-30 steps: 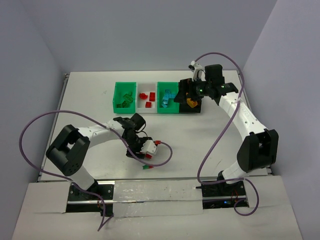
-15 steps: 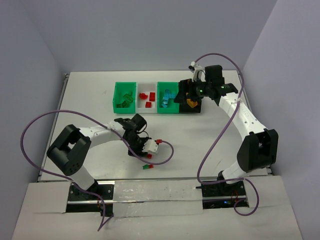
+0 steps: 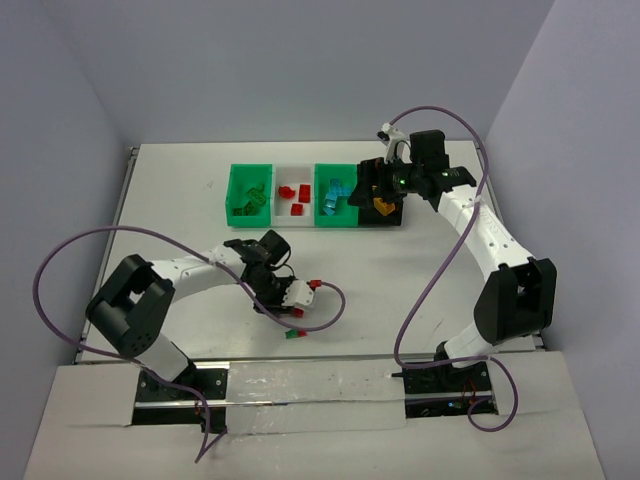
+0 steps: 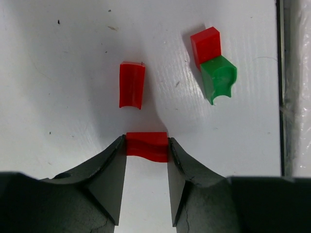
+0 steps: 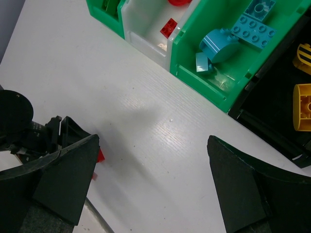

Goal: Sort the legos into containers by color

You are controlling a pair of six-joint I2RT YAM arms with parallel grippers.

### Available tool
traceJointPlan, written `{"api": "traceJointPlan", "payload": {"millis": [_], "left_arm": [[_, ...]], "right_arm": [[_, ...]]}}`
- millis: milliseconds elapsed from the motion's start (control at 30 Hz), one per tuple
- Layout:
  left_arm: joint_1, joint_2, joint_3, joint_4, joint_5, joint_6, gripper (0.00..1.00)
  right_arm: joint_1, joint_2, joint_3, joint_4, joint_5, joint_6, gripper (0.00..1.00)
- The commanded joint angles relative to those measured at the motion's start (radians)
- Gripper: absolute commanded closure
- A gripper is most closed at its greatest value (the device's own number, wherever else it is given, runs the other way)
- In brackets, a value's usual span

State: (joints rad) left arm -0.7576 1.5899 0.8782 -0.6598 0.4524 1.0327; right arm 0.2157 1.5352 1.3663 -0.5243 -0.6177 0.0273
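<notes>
Close to the near edge of the counter point(image 3: 180, 200), left of centre, the left tool point(image 4: 146, 151) was clenched on a red brick point(image 4: 146, 141), both fingertips pressed flat against the brick's sides. Just ahead of it a second red brick point(image 4: 131, 85) lay loose on the counter, apart from the tool. A red-and-green stack point(image 4: 214, 60) lay off to one side, nearer the near edge and well apart from both fingers. A broad strip of bare counter ran from this tool to the row of bins by the middle of the far edge. The row stood side by side: left green bin point(image 3: 248, 221) with green bricks point(image 3: 255, 200), white bin point(image 3: 294, 222) with red bricks point(image 3: 297, 208), right green bin point(image 3: 336, 226) with cyan bricks point(image 3: 335, 192), black bin point(image 3: 392, 220) with yellow bricks point(image 5: 303, 107). The right tool point(image 5: 153, 141) hung over the black bin's end of the row, released, jaws spread wide with bare counter showing between them. More open counter lay from the black bin to the right edge
</notes>
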Motion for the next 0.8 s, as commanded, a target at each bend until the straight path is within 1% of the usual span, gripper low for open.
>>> {"api": "traceJointPlan", "payload": {"millis": [0, 167, 200, 333, 400, 533, 633, 700, 767], "left_arm": [[0.015, -0.080, 0.059, -0.056, 0.027, -0.028, 0.62], [0.125, -0.076, 0.209, -0.110, 0.064, -0.034, 0.61], [0.147, -0.066, 0.271, -0.113, 0.069, -0.035, 0.61], [0.280, 0.066, 0.454, -0.101, 0.096, -0.073, 0.61], [0.328, 0.127, 0.585, -0.071, 0.118, -0.119, 0.61], [0.379, 0.240, 0.729, -0.027, 0.118, -0.170, 0.60], [0.389, 0.342, 0.823, 0.001, 0.103, -0.186, 0.60], [0.389, 0.380, 0.888, -0.001, 0.098, -0.187, 0.59], [0.389, 0.468, 0.963, -0.004, 0.089, -0.190, 0.58]], "right_arm": [[-0.009, -0.033, -0.008, 0.036, -0.013, -0.015, 0.02], [-0.009, -0.032, -0.007, 0.041, -0.020, -0.010, 0.02], [-0.009, -0.033, -0.010, 0.041, -0.020, -0.012, 0.02], [-0.008, -0.039, -0.020, 0.044, -0.017, -0.012, 0.02], [-0.009, -0.042, -0.026, 0.044, -0.014, -0.013, 0.02], [-0.009, -0.052, -0.037, 0.038, -0.003, -0.015, 0.02], [-0.009, -0.058, -0.053, 0.042, 0.000, -0.015, 0.02], [-0.009, -0.057, -0.058, 0.043, -0.002, -0.015, 0.02], [-0.009, -0.062, -0.068, 0.043, -0.001, -0.015, 0.02]]}}
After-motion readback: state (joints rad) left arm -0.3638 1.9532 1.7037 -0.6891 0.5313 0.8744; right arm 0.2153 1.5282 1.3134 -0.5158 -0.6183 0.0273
